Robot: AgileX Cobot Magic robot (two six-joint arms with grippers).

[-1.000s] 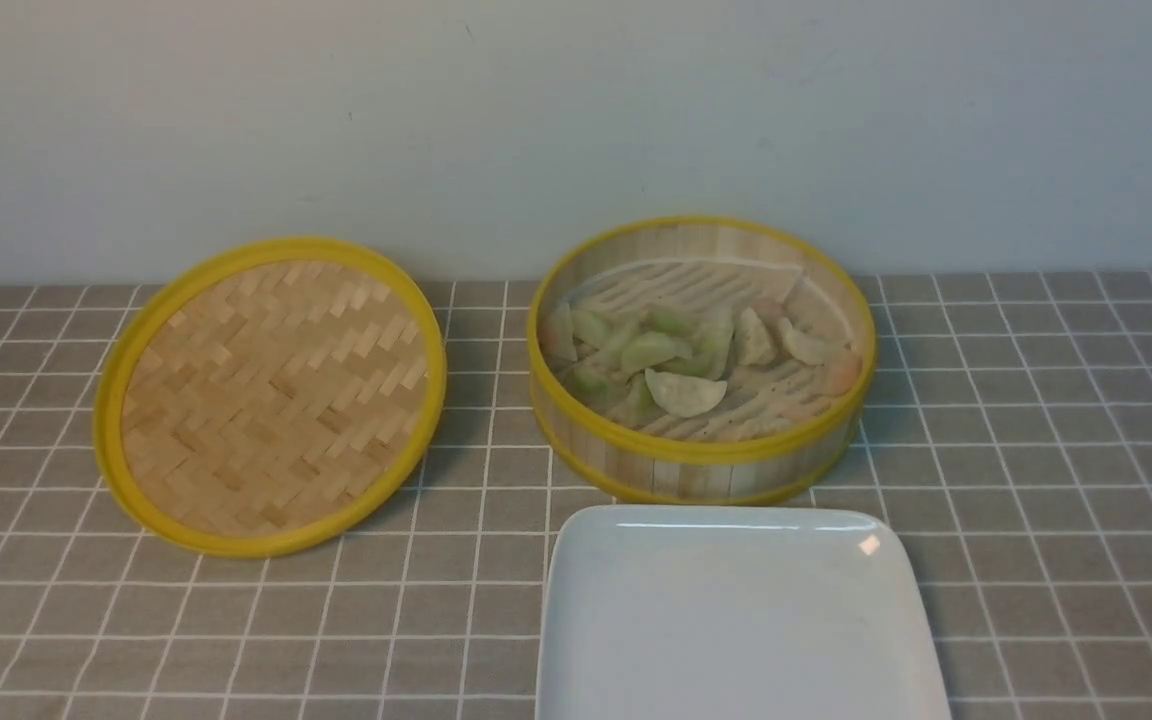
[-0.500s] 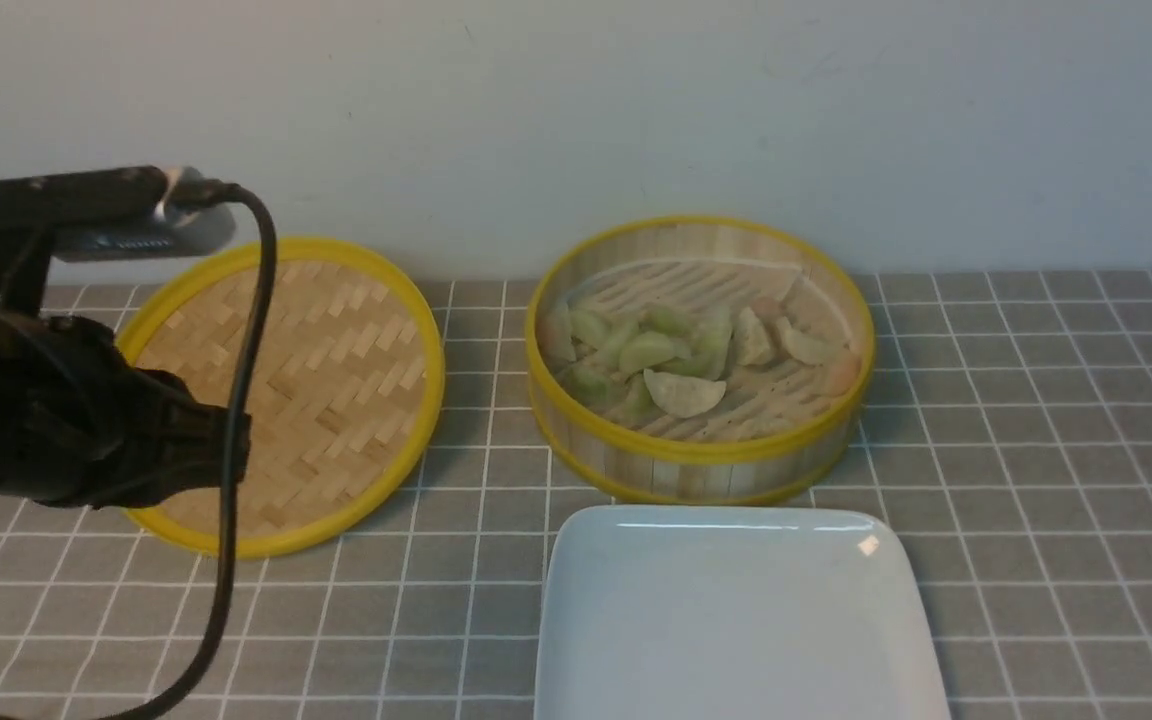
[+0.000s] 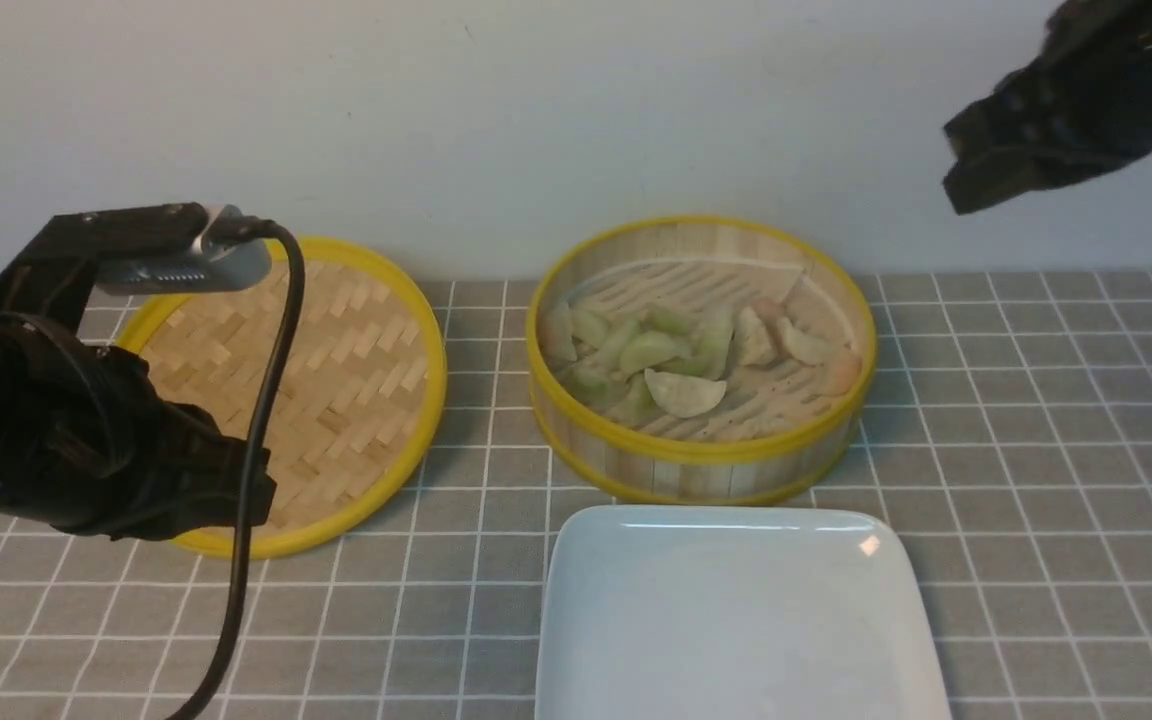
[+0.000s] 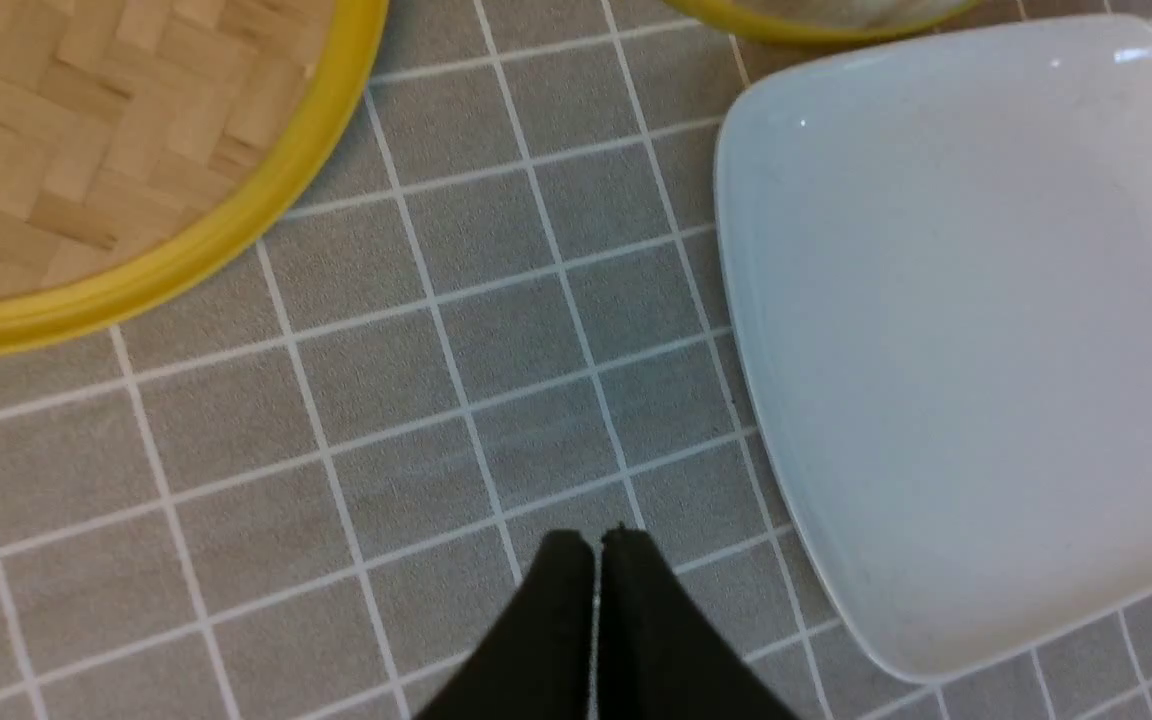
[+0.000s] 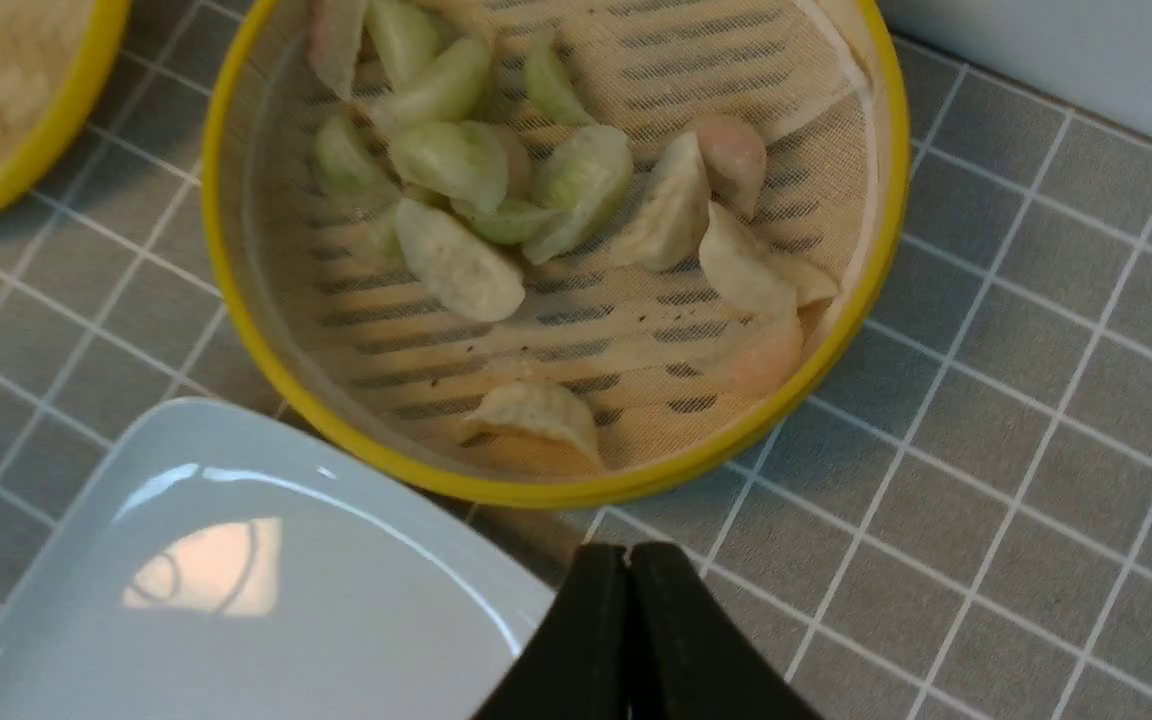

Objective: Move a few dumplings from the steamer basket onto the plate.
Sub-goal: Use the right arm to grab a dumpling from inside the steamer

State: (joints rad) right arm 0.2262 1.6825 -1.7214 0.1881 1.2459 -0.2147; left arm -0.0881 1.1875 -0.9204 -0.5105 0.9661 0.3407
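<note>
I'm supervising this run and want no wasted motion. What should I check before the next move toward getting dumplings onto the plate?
1. Steamer basket uncovered, lid lying apart beside it: ok.
2. Dumplings in the basket, reachable from above: ok.
3. Plate bare, ready to receive: ok.
4. Right claw open for a grasp: not ok, jaws shut.
5. Right claw over a dumpling: not ok, raised off to the basket's side.
6. Left claw clear of the basket: ok, shut, over the cloth between lid and plate.
</note>
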